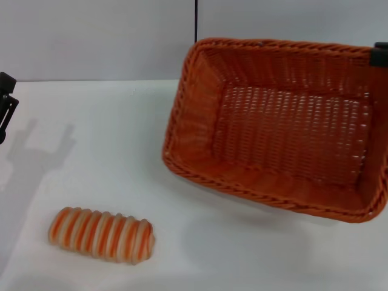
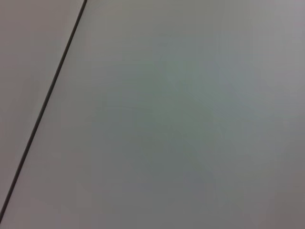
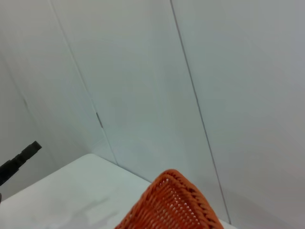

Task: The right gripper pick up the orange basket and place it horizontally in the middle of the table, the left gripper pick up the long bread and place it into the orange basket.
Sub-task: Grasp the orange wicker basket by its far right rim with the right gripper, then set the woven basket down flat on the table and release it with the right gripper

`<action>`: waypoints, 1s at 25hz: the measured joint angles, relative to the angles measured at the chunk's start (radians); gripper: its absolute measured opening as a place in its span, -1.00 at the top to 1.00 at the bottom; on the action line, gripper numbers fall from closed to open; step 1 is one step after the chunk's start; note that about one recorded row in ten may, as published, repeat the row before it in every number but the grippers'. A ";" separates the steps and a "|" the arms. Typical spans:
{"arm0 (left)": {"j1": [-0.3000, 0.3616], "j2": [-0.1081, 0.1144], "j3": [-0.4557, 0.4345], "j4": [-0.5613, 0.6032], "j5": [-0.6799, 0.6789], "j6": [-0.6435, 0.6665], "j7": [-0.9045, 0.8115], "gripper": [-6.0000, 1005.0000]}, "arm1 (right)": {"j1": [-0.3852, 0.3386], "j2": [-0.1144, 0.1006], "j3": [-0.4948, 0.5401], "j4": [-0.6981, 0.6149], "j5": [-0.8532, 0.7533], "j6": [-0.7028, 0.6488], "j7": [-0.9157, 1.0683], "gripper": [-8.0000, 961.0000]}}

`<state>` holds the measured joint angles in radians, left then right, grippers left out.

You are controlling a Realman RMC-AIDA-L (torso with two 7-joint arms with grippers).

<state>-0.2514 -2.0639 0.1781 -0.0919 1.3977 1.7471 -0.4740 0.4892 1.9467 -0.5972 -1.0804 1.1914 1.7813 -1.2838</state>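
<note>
The orange basket (image 1: 285,127) hangs tilted above the table (image 1: 121,133) at the right, its open side turned toward me, with a shadow beneath it. My right gripper (image 1: 381,54) shows only as a black piece on the basket's far right rim corner and holds it up. One corner of the basket (image 3: 174,205) appears in the right wrist view. The long bread (image 1: 101,235), striped orange and cream, lies on the table at the front left. My left gripper (image 1: 5,103) stays at the left edge, away from the bread, and is also visible as the left gripper (image 3: 19,161) in the right wrist view.
A grey wall with a dark vertical seam (image 1: 196,21) stands behind the table. The left wrist view holds only that plain wall and a seam (image 2: 45,105). White tabletop lies between the bread and the basket.
</note>
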 joint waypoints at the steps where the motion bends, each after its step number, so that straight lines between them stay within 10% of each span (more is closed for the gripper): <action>1: -0.001 0.000 0.000 0.001 0.000 0.000 0.000 -0.68 | 0.000 -0.007 0.003 0.000 0.001 0.008 -0.006 0.66; 15: -0.025 -0.002 -0.002 0.001 0.000 -0.031 0.000 -0.68 | 0.004 -0.145 -0.149 0.000 -0.007 0.090 -0.030 0.66; 25: -0.045 -0.005 0.000 -0.011 0.001 -0.048 0.000 -0.68 | 0.043 -0.143 -0.235 0.104 -0.011 0.087 -0.167 0.66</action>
<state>-0.2962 -2.0684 0.1783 -0.1027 1.3988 1.6992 -0.4740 0.5321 1.8034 -0.8318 -0.9768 1.1805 1.8688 -1.4510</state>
